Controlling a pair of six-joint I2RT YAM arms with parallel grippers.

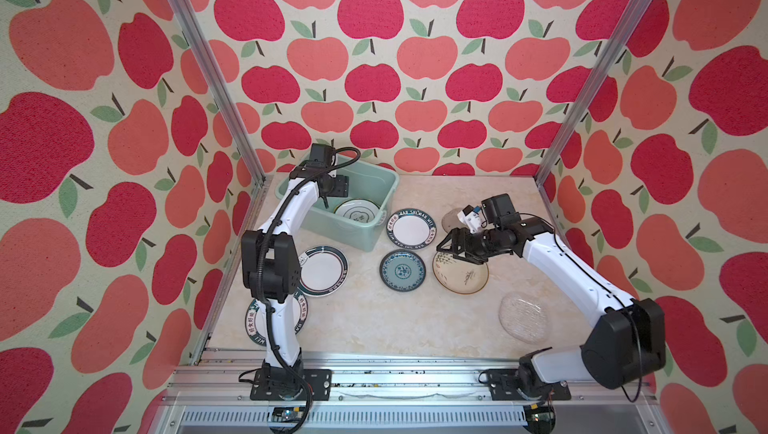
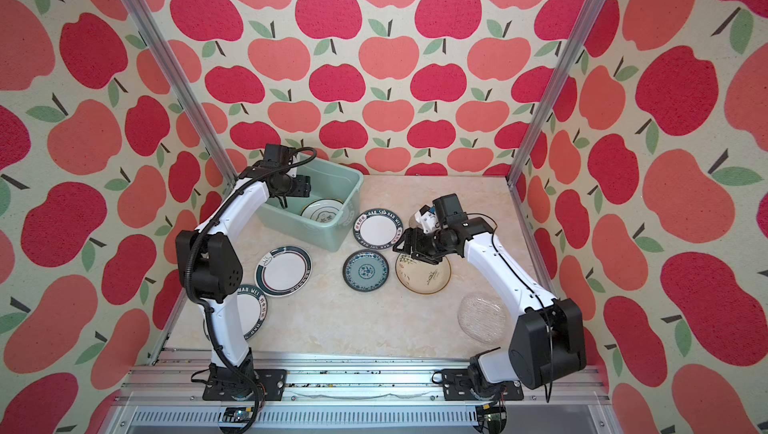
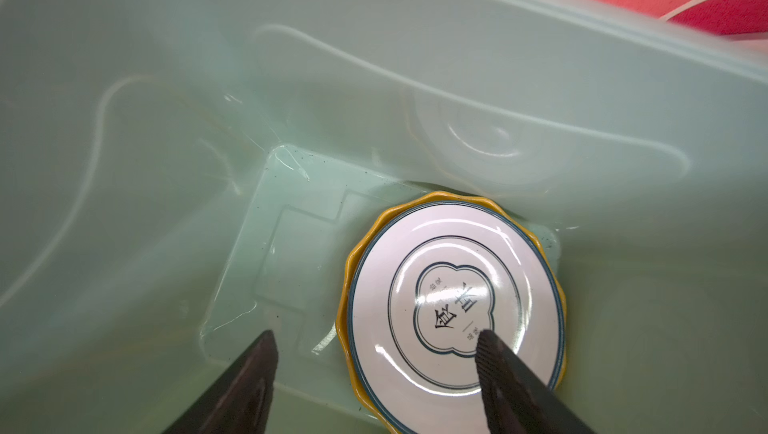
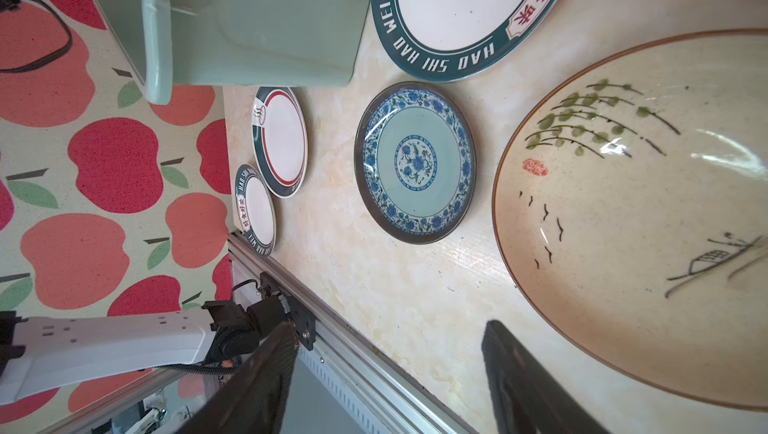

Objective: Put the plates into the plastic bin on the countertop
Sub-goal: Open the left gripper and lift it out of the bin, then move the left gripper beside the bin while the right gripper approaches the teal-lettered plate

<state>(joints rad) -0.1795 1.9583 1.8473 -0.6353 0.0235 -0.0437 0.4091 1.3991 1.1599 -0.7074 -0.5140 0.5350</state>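
Note:
The mint plastic bin (image 1: 345, 232) stands at the back left of the countertop (image 1: 365, 319). Inside it a white green-rimmed plate (image 3: 455, 307) lies on a yellow scalloped plate (image 3: 347, 286). My left gripper (image 3: 376, 338) hangs open in the bin, one finger over the white plate, holding nothing. My right gripper (image 4: 386, 328) is open and empty beside the cream bamboo plate (image 1: 461, 276). On the countertop also lie a lettered plate (image 1: 411, 229), a teal plate (image 1: 402, 270), a green-rimmed plate (image 1: 322, 270), a lettered plate (image 1: 251, 319) partly under my left arm, and a glass plate (image 1: 523, 317).
Another glass plate (image 1: 451, 218) shows partly behind my right wrist. Aluminium rails (image 1: 374, 363) edge the front, and apple-patterned walls close the other sides. My left arm's elbow (image 1: 270, 265) hangs over the two plates at the left.

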